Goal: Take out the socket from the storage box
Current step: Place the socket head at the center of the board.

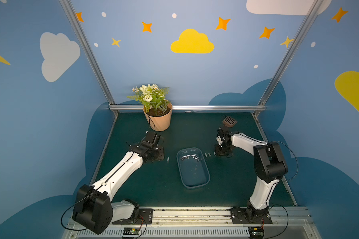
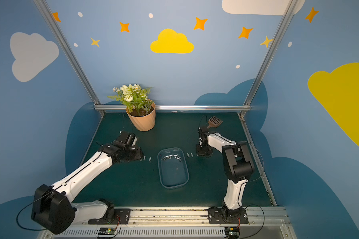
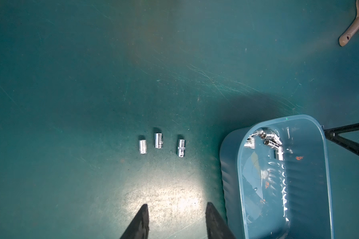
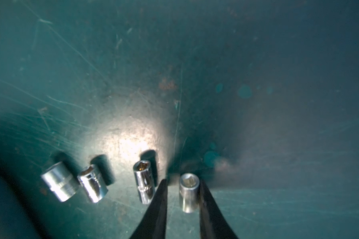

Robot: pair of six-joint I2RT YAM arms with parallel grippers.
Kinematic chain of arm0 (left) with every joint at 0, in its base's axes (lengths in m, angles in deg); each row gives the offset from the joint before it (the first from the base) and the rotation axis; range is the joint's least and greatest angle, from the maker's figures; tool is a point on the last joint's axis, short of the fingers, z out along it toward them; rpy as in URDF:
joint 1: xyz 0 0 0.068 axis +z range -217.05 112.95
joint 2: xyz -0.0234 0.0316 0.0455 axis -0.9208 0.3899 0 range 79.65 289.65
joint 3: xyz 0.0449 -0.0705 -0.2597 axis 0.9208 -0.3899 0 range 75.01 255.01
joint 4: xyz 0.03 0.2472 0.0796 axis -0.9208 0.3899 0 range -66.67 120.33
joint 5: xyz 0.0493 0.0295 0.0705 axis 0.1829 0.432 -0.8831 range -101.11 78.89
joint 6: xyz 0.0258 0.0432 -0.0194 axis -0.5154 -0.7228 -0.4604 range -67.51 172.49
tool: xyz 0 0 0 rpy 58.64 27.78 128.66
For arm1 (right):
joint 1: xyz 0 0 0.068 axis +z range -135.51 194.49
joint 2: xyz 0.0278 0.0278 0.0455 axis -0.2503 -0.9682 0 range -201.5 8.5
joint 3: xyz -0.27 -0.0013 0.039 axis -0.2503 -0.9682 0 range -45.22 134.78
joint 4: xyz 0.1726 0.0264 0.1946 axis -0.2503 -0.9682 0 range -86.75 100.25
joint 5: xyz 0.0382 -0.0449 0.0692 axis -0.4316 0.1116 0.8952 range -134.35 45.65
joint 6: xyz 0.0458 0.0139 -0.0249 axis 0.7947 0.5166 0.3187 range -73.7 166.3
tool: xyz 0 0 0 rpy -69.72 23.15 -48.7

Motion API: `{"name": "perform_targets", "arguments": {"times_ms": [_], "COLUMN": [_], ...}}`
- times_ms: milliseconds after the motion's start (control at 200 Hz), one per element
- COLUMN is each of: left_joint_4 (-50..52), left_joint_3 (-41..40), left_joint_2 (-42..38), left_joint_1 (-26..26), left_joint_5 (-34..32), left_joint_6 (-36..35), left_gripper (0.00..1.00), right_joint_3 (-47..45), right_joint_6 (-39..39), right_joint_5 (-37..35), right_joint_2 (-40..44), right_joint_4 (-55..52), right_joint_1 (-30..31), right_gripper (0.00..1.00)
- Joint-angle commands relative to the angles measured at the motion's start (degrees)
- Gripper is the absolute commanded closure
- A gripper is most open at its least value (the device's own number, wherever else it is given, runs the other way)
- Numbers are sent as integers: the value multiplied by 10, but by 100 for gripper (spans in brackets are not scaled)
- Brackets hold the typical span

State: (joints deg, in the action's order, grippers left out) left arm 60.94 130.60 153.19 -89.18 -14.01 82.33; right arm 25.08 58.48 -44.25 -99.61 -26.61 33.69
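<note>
a dark green mat (image 1: 133,186), matte and finely scratched, is seen across the lower half of both top views. the storage box (image 1: 193,175), a shallow translucent bluish plastic tub with rounded corners, a rim and ribbed walls, is set lengthwise at lower centre. a peach ribbed flowerpot (image 1: 158,122) filled with white flowers is stood above it to the left in the frame. a brown slotted scoop (image 1: 230,122) is placed above it to the right.

the left gripper (image 3: 177,204) is shown with its black tapered fingers spread and nothing between them, over bare mat just beside the box. the right gripper (image 4: 182,181) is held low over the mat, its thin fingers parted around one socket (image 4: 188,194). this small chrome cylinder is rested on the mat outside the box, with its recessed end showing. one finger is laid against it and a narrow gap is seen at the other, so it is not pinched.

a cluster of sockets (image 1: 190,156) is gathered inside the box at its upper end. three neighbouring sockets (image 4: 92,184), polished and mirror-bright, are lined up beside the right gripper. three loose sockets (image 3: 158,140) are lined up on the mat near the left gripper.
</note>
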Motion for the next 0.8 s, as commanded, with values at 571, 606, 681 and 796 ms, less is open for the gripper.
{"name": "perform_targets", "arguments": {"times_ms": [571, 606, 681, 796], "left_joint_4": [-2, -2, -2, -2], "left_joint_3": [-3, -3, -4, -3], "left_joint_2": [-9, -10, -11, -10], "left_joint_1": [2, 2, 2, 2], "left_joint_5": [7, 7, 7, 7], "left_joint_6": [-2, -2, -3, -4], "left_gripper": [54, 54, 54, 54], "right_joint_3": [22, 22, 22, 24], "right_joint_6": [5, 5, 4, 5], "right_joint_5": [8, 8, 7, 8], "right_joint_2": [35, 36, 36, 36], "right_joint_4": [-26, -26, -26, -28], "right_joint_1": [-1, -1, -2, -1], "right_gripper": [73, 73, 73, 73]}}
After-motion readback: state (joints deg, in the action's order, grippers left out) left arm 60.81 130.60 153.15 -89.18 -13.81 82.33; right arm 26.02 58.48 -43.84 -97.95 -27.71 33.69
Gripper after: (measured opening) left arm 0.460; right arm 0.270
